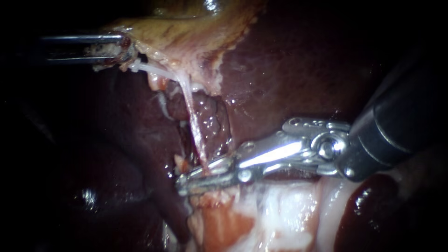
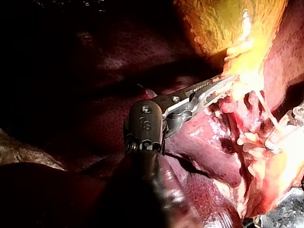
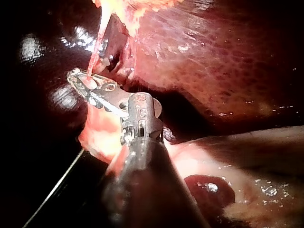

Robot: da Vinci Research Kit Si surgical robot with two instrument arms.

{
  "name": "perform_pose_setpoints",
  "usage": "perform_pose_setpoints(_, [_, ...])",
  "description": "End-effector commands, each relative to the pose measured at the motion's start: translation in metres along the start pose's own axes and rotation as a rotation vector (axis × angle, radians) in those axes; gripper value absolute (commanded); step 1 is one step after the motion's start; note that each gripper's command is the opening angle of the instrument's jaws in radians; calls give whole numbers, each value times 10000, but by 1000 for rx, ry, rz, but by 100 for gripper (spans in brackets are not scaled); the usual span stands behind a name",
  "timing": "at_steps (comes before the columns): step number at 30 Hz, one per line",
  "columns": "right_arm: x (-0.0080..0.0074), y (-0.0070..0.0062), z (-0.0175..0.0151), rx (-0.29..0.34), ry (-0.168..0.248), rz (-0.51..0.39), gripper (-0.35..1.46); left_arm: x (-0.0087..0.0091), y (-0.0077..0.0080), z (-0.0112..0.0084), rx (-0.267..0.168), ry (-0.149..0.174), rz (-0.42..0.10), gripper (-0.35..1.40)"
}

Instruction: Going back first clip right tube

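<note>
My right instrument (image 1: 180, 185) comes in from the right, its long jaws almost together and clamped on the lower end of the tube (image 1: 191, 112). My left instrument (image 1: 119, 50), far left, has its jaws closed on the gallbladder's (image 1: 186, 32) ragged edge. The dark liver (image 1: 289, 65) fills the background. The yellowish gallbladder lies at the far side. The thin pale tube runs taut from that edge down toward me into the right jaws.
</note>
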Motion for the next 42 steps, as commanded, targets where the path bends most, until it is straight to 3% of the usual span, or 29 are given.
perform_pose_setpoints(1, [-1, 2, 0, -1, 1, 0, -35, 0, 0, 0, 0, 0, 0, -35])
perform_pose_setpoints(2, [-1, 2, 0, 1, 3, 0, -35, 0, 0, 0, 0, 0, 0, -35])
perform_pose_setpoints(3, [-1, 3, 0, 6, 11, 0, -24, 0, 0, 0, 0, 0, 0, -35])
perform_pose_setpoints(6, [0, 5, 3, 8, 16, 0, 30, 0, 0, 0, 0, 0, 0, -35])
perform_pose_setpoints(9, [1, 6, 9, 0, 20, 0, 46, 0, 0, 0, 0, 0, 0, -35])
perform_pose_setpoints(12, [2, 7, 11, -16, 31, 6, 49, 0, 0, 0, 0, 0, 0, -35])
perform_pose_setpoints(17, [0, 10, 6, -127, 69, -134, 50, 0, 1, 0, 0, 0, 0, -35])
perform_pose_setpoints(20, [-4, 10, -4, -212, 36, -297, 50, -1, 1, 0, 0, 0, 0, -35])
perform_pose_setpoints(24, [-10, 5, -23, -280, -13, -391, 50, -1, 0, 0, 0, 0, 0, -35])
perform_pose_setpoints(36, [-25, -13, -75, -330, -15, -499, 50, -1, 0, -2, -1, 0, 0, -35])
perform_pose_setpoints(42, [-22, -18, -91, -326, -19, -523, 50, -1, 0, -2, -1, 0, 0, -35])
